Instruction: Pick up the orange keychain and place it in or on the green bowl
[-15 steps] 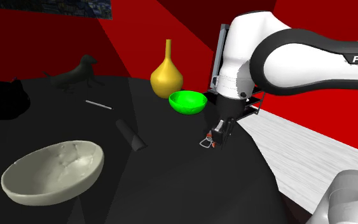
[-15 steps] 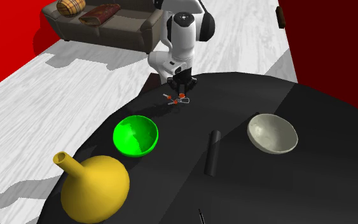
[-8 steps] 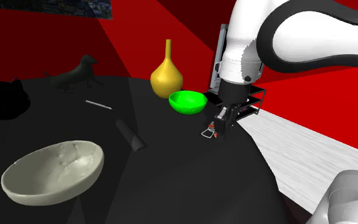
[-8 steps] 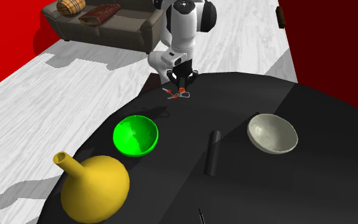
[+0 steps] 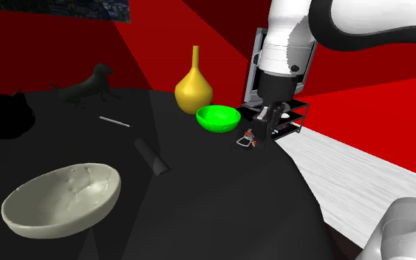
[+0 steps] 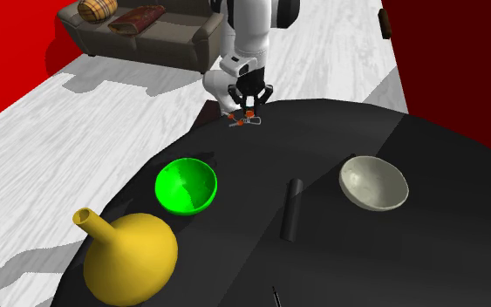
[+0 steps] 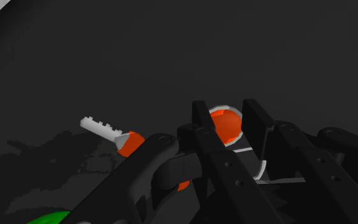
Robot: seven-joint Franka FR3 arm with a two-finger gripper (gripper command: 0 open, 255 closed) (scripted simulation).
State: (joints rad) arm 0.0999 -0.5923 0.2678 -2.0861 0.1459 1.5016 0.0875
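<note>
You can see the black two-finger gripper (image 7: 226, 112) shut tight on the round orange keychain with little silver keys (image 7: 226, 126). The orange part sits right between the fingertips, and one key sticks out to the side. The keychain hangs in the air over the black table (image 5: 199, 199), near the bright green bowl (image 5: 218, 118) but not touching it.
</note>
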